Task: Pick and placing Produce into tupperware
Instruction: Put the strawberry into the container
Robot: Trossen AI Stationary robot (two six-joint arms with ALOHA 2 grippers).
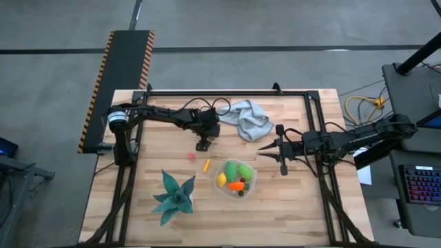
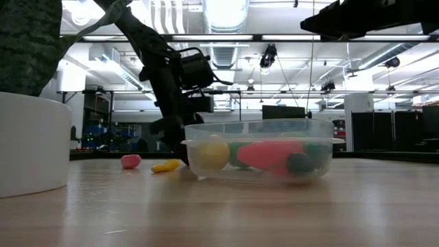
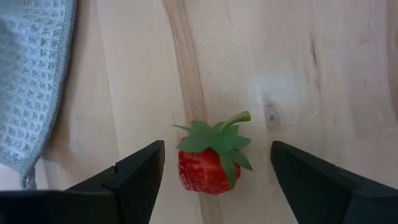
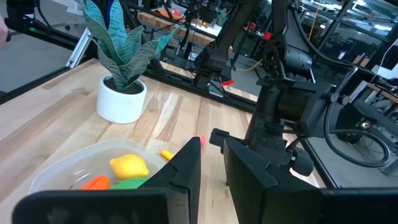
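Though hidden overhead, strawberry (image 3: pixel 208 163) shows leafy wrist-side.

A red strawberry (image 3: pixel 210 160) and a yellow piece (image 1: pixel 206 164) are seen outside the clear round tupperware (image 1: pixel 249 185), which is filled with several pieces.

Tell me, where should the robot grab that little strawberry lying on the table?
Best across its red body, coming straight down. The strawberry lies on bare wood, and the left end effector, open, already straddles it. The green leafy cap looks too thin for a firm grip.
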